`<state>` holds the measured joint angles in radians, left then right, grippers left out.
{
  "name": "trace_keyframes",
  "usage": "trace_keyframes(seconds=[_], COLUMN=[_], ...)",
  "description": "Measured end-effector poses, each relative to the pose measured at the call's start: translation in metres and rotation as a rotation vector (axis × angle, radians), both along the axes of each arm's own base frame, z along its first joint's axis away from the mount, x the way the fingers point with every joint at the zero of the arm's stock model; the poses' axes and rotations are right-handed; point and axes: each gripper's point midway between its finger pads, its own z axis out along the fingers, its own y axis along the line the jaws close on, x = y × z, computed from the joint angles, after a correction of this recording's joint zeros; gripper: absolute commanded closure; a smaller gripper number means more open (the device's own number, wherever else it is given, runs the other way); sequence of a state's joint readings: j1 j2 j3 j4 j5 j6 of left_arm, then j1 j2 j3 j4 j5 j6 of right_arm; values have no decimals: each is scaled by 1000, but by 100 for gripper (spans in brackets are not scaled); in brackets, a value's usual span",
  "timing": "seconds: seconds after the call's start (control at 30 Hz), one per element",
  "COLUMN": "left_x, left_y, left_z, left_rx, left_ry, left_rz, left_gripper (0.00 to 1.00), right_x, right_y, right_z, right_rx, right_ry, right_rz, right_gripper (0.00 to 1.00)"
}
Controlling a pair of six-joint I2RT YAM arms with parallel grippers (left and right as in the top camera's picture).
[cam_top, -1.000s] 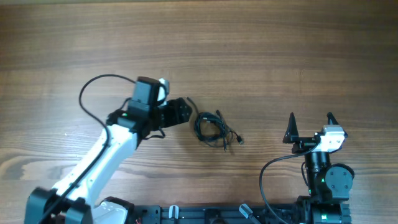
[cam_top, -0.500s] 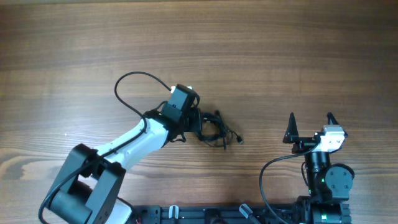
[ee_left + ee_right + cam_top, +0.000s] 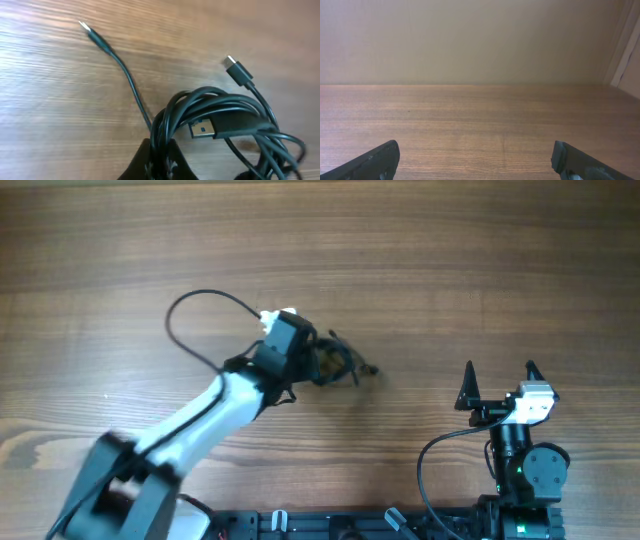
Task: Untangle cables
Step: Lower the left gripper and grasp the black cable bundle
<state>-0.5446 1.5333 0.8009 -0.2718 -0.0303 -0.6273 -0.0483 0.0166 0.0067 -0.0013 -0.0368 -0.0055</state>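
The cables [image 3: 343, 364] are thin black cords bunched in a small tangle on the wooden table [image 3: 420, 270], left of centre. My left gripper [image 3: 318, 364] is shut on the tangle's left side. In the left wrist view its fingers [image 3: 142, 162] pinch several strands of the cables [image 3: 215, 107]. A pale-tongued USB plug [image 3: 202, 129] sits in the bundle, a small plug [image 3: 239, 70] sticks out at upper right, and one cord trails off to a thin plug [image 3: 86, 27] at upper left. My right gripper [image 3: 499, 370] stands open and empty near the front right, its fingers [image 3: 379, 159] wide apart over bare wood.
A thicker black arm cable [image 3: 200, 315] loops up behind my left arm. The right arm's base [image 3: 525, 470] and its cable sit at the table's front edge. A beige wall [image 3: 470, 40] closes off the far side of the table.
My left arm swung right to the tangle and its jaws closed on the strands. The tangle has shifted a little toward the far side. The right arm has not moved.
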Motion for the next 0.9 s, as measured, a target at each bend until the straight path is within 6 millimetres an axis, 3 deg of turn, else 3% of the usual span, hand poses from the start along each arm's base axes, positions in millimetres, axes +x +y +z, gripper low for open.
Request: trace_keyframes(seconds=[0.1,0.13,0.2,0.23,0.27,0.37,0.4,0.43,0.5,0.67,0.9], left_x=[-8,-15,-24,-27,-30,-39,-39,-38,-36,-35,-37], left_y=[8,12,13,12,10,7,8,9,11,11,9], left_z=[28,29,23,22,21,17,17,18,18,14,-25], left_rx=[-98,-133,-157,-168,-171,-131,-112,-81,18,138,208], left_ry=[15,59,117,134,145,158,147,128,71,18,96], left_rz=[157,239,324,349,355,302,267,216,56,-155,-241], left_gripper=[96,80,25,7,2,7,26,35,41,46,58], right_x=[0,0,0,0,0,0,0,0,0,0,0], right_y=[0,0,0,0,0,0,0,0,0,0,0], right_z=[0,0,0,0,0,0,0,0,0,0,0], right_rx=[0,0,0,0,0,0,0,0,0,0,0], right_ry=[0,0,0,0,0,0,0,0,0,0,0], right_rz=[0,0,0,0,0,0,0,0,0,0,0], right_gripper=[0,0,0,0,0,0,0,0,0,0,0])
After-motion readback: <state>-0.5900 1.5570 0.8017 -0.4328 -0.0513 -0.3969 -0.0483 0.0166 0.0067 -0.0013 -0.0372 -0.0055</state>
